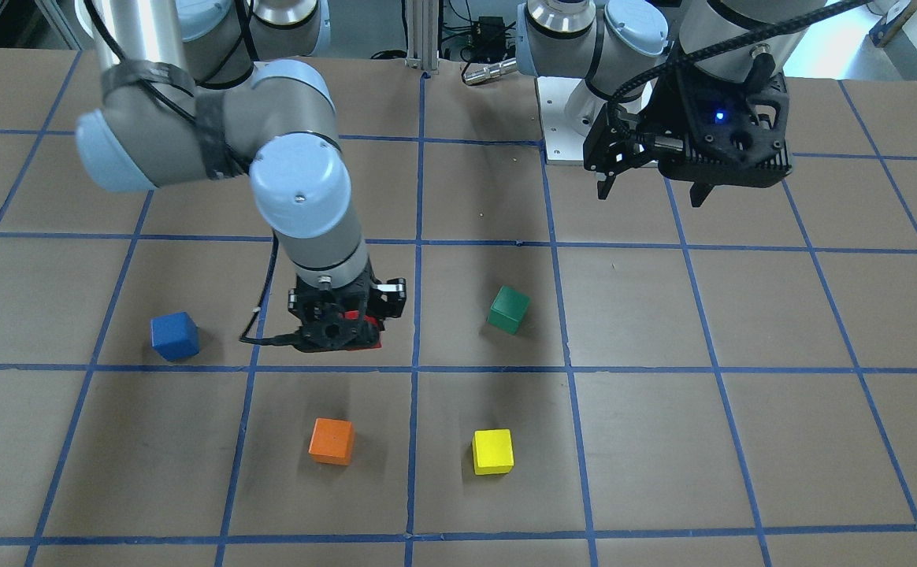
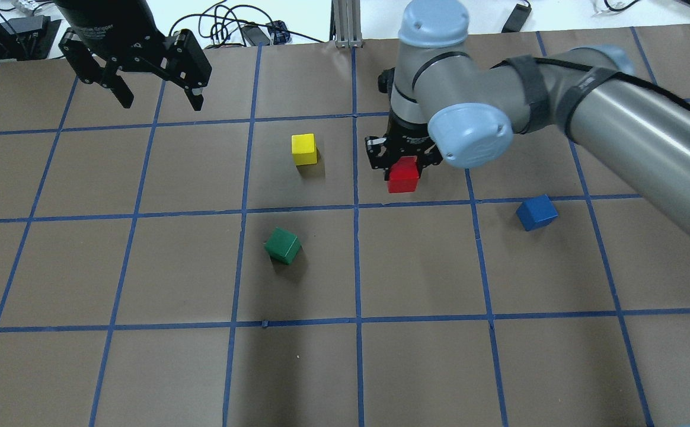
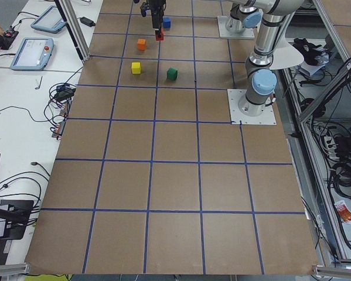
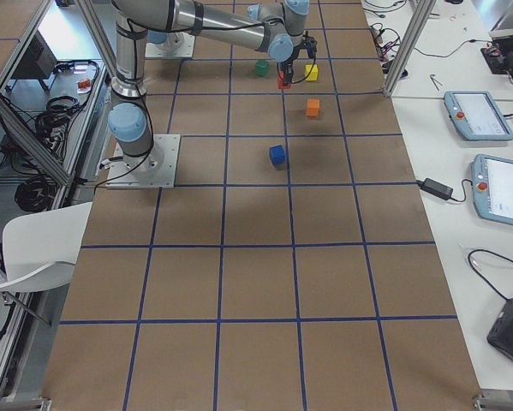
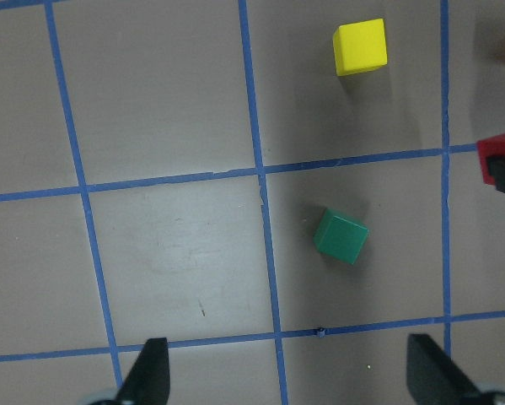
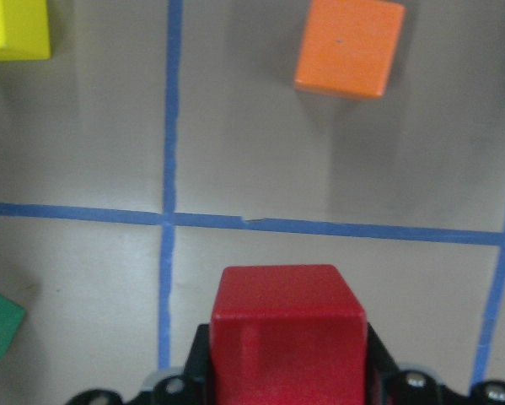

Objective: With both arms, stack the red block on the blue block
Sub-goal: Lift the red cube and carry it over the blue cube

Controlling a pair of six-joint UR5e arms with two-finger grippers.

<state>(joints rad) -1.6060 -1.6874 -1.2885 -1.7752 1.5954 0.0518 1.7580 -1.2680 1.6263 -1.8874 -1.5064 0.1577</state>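
The red block (image 2: 403,175) sits between the fingers of my right gripper (image 2: 403,161), which is shut on it; the right wrist view shows the red block (image 6: 286,333) clamped from both sides. It hangs well above the table. The blue block (image 2: 536,212) stands free on the table about one grid square to the right of the red block, and also shows in the front view (image 1: 175,335). My left gripper (image 2: 158,101) is open and empty, raised over the far left of the table, well away from both blocks.
A green cube (image 2: 283,245), tilted, and a yellow cube (image 2: 304,149) lie left of the red block. An orange cube (image 1: 332,441) sits just beyond the right gripper, hidden by the arm in the overhead view. Blue tape lines grid the brown table (image 2: 143,367).
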